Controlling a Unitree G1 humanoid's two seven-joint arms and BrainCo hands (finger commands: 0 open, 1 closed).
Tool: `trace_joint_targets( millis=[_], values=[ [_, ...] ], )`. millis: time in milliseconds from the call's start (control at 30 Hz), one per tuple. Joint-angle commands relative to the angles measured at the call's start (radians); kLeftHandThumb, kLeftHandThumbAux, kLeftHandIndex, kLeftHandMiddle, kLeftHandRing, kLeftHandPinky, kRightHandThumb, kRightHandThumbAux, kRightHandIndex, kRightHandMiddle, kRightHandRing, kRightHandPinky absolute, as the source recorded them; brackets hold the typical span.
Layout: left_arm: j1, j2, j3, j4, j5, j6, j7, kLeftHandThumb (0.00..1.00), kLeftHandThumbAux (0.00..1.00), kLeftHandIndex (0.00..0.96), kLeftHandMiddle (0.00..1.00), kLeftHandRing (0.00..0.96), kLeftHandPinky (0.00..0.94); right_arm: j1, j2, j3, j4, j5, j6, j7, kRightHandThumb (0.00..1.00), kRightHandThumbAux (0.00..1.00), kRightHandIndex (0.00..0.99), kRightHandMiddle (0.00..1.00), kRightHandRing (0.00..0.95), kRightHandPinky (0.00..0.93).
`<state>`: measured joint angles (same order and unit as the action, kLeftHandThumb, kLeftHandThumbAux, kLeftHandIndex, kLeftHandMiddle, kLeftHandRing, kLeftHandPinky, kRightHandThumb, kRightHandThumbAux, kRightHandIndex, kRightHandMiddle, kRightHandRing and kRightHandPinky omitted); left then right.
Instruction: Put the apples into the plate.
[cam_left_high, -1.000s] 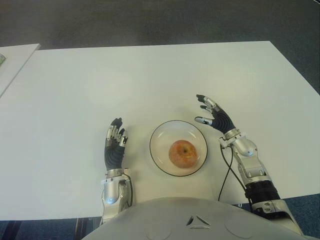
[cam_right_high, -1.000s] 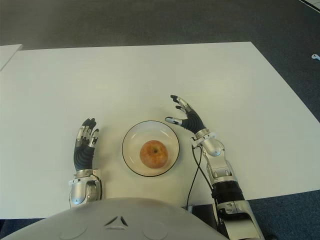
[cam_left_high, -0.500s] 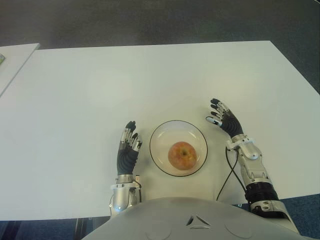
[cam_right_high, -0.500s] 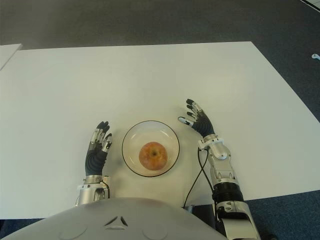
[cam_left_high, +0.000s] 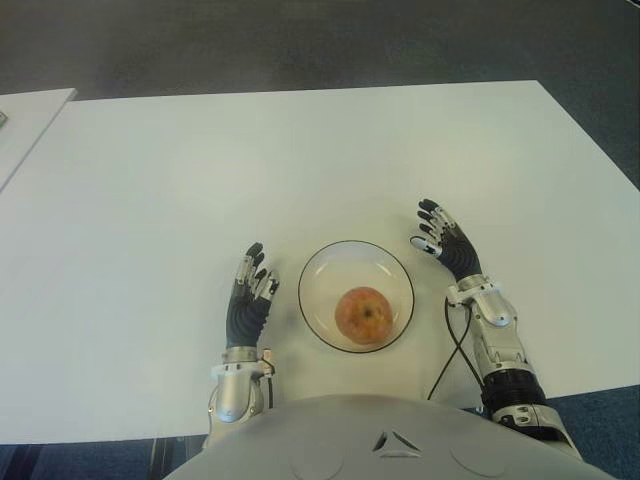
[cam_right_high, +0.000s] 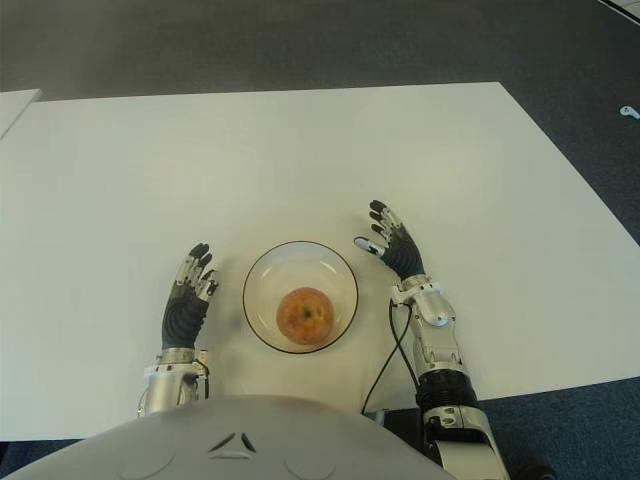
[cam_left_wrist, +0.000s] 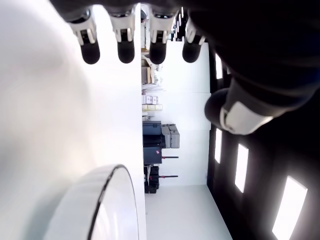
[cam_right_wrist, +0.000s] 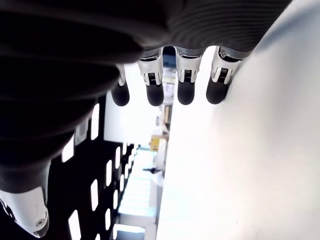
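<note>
Since a second ago: right hand (cam_left_high: 446, 247) pulled back beside plate (cam_left_high: 317, 270), left hand (cam_left_high: 250, 298) shifted nearer its other side. Apple (cam_left_high: 362, 315) sits in plate on table (cam_left_high: 300, 160). Both hands flank it, fingers extended and spread, holding nothing.

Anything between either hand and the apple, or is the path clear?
Nothing visible. The apple already sits in the plate; the left hand and right hand flank the plate, both open, with only bare table between.
</note>
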<state>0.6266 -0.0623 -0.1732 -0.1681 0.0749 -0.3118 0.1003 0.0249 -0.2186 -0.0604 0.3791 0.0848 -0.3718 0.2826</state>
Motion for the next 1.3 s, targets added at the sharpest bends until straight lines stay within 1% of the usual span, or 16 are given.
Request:
trace_joint_targets(
  millis=[33, 167, 233, 367, 433, 533, 633, 733, 900, 1133, 1300],
  values=[
    [0.0, -0.001, 0.003, -0.021, -0.022, 0.056, -0.014, 0.213, 0.544, 0.014, 0.026, 0.0, 0.0, 0.009, 0.013, -0.006, 0.044, 0.019, 0.02, 0.014, 0.163, 0.628, 0.078, 0.093, 0.079, 0.131],
    [0.005, -0.006, 0.009, -0.041, -0.04, 0.109, -0.01, 0.199, 0.555, 0.02, 0.026, 0.0, 0.0, 0.006, 0.023, -0.017, 0.061, 0.036, 0.05, 0.014, 0.163, 0.636, 0.083, 0.107, 0.093, 0.139],
    [0.007, -0.008, 0.011, -0.046, -0.041, 0.123, -0.004, 0.2, 0.559, 0.024, 0.033, 0.0, 0.0, 0.002, 0.031, -0.028, 0.075, 0.057, 0.086, 0.011, 0.162, 0.64, 0.084, 0.113, 0.098, 0.14],
    [0.01, -0.011, 0.017, -0.047, -0.041, 0.134, 0.004, 0.223, 0.562, 0.043, 0.059, 0.005, 0.0, -0.004, 0.043, -0.042, 0.082, 0.08, 0.157, -0.002, 0.168, 0.647, 0.09, 0.128, 0.114, 0.152],
    [0.011, -0.014, 0.021, -0.046, -0.044, 0.135, 0.006, 0.243, 0.559, 0.06, 0.078, 0.016, 0.0, -0.005, 0.046, -0.044, 0.083, 0.082, 0.177, -0.008, 0.17, 0.649, 0.093, 0.135, 0.121, 0.16],
    [-0.014, -0.009, 0.039, -0.012, -0.056, 0.135, -0.004, 0.255, 0.555, 0.067, 0.094, 0.027, 0.0, -0.007, 0.051, -0.046, 0.09, 0.083, 0.199, -0.016, 0.17, 0.649, 0.098, 0.141, 0.129, 0.166],
    [-0.029, 0.002, 0.047, 0.024, -0.051, 0.129, -0.014, 0.248, 0.562, 0.056, 0.092, 0.026, 0.0, 0.012, 0.084, -0.022, 0.087, 0.06, 0.197, -0.041, 0.165, 0.65, 0.1, 0.147, 0.137, 0.175],
    [-0.036, 0.016, 0.053, 0.057, -0.05, 0.119, -0.031, 0.225, 0.573, 0.036, 0.074, 0.014, 0.0, 0.033, 0.1, -0.002, 0.068, 0.045, 0.195, -0.053, 0.158, 0.652, 0.099, 0.151, 0.143, 0.179],
    [-0.033, 0.027, 0.048, 0.066, -0.066, 0.104, -0.06, 0.193, 0.588, 0.006, 0.039, 0.001, 0.0, 0.047, 0.088, 0.018, 0.042, 0.037, 0.196, -0.038, 0.151, 0.663, 0.095, 0.151, 0.146, 0.179],
    [-0.02, 0.02, 0.049, 0.074, -0.114, 0.063, -0.095, 0.201, 0.596, 0.0, 0.021, 0.0, 0.0, 0.057, 0.075, 0.031, 0.036, 0.038, 0.19, -0.016, 0.168, 0.659, 0.103, 0.167, 0.162, 0.196],
    [-0.049, 0.005, 0.08, 0.154, -0.166, 0.007, -0.113, 0.201, 0.577, 0.009, 0.02, 0.003, 0.0, 0.056, 0.067, 0.03, 0.046, 0.051, 0.192, 0.012, 0.192, 0.648, 0.105, 0.18, 0.173, 0.194]
  ],
)
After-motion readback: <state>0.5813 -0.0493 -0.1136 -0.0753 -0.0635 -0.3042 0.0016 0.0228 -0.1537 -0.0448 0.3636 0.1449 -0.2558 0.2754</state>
